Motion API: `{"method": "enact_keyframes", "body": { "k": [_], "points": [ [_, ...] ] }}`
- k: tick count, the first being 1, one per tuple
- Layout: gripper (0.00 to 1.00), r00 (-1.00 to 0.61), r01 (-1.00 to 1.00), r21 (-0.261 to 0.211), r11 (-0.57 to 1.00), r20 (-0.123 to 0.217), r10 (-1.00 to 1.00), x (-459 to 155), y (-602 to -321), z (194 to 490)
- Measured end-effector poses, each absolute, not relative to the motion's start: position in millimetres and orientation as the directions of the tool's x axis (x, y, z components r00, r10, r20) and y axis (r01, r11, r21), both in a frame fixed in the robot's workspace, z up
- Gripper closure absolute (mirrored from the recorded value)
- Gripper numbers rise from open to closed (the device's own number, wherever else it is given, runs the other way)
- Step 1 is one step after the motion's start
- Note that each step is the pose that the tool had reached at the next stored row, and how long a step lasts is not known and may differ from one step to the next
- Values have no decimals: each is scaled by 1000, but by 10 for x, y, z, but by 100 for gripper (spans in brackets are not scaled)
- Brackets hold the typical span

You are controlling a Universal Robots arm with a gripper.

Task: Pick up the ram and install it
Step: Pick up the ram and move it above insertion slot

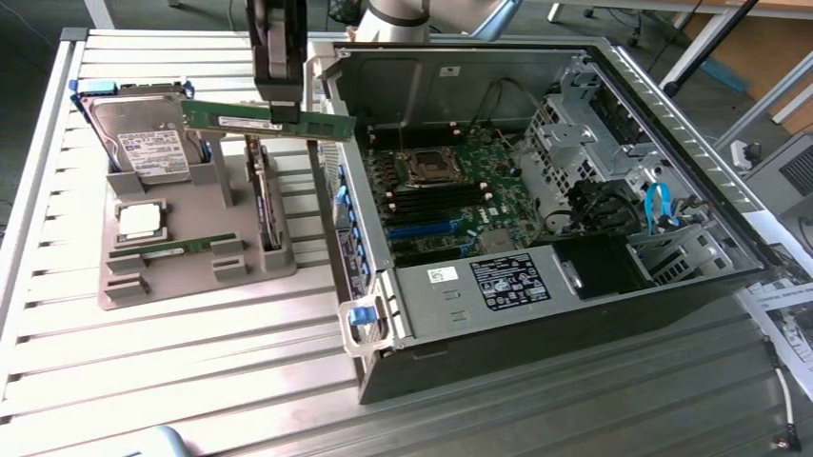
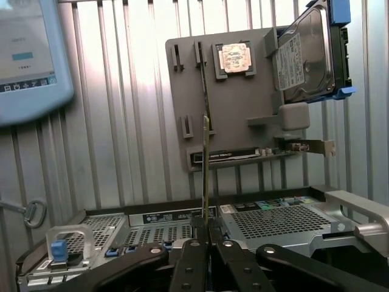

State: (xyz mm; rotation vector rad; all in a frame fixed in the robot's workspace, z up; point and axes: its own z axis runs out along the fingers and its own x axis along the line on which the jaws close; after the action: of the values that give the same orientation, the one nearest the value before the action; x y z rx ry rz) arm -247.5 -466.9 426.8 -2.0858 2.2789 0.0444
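The ram [image 1: 261, 120] is a long green stick with a white label, held level in the air above the grey holder tray [image 1: 190, 214]. My gripper [image 1: 282, 112] comes down from above and is shut on the stick near its middle. In the wrist view the ram [image 2: 206, 176] shows edge-on, rising from between my gripper [image 2: 209, 236] fingertips. A second green stick [image 1: 171, 249] lies in the tray's front slots. The open computer case [image 1: 508, 314] stands at the exterior view's right, with the motherboard's memory slots [image 1: 439, 202] lying bare inside.
The tray also holds a hard drive [image 1: 147, 143], a square silver processor [image 1: 140, 221] and an upright card with a bracket [image 1: 263, 205]. The case's side wall [image 1: 341, 190] rises between tray and motherboard. A light blue tablet-like device [image 2: 27, 55] lies on the ribbed metal table.
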Motion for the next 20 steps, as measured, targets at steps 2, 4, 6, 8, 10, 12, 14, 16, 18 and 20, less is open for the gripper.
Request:
{"method": "enact_keyframes", "body": {
  "k": [2, 4, 6, 8, 10, 12, 14, 16, 18, 20],
  "points": [
    [87, -88, -996, -14, 89, -58, -994, -2454, -4669, 4268],
    [87, -88, -996, -14, 89, -58, -994, -2438, -4669, 4268],
    [87, -88, -996, -14, 89, -57, -994, -2419, -4669, 4268],
    [87, -88, -996, -14, 89, -57, -994, -2390, -4669, 4268],
    [87, -88, -996, -14, 89, -57, -994, -2357, -4669, 4268],
    [87, -88, -996, -14, 89, -57, -994, -2336, -4668, 4268],
    [87, -88, -996, -14, 89, -57, -995, -2313, -4669, 4268],
    [87, -88, -996, -14, 89, -57, -995, -2289, -4669, 4268],
    [87, -88, -996, -14, 89, -57, -995, -2269, -4669, 4268],
    [87, -88, -996, -14, 89, -57, -995, -2254, -4669, 4268]
  ]
}}
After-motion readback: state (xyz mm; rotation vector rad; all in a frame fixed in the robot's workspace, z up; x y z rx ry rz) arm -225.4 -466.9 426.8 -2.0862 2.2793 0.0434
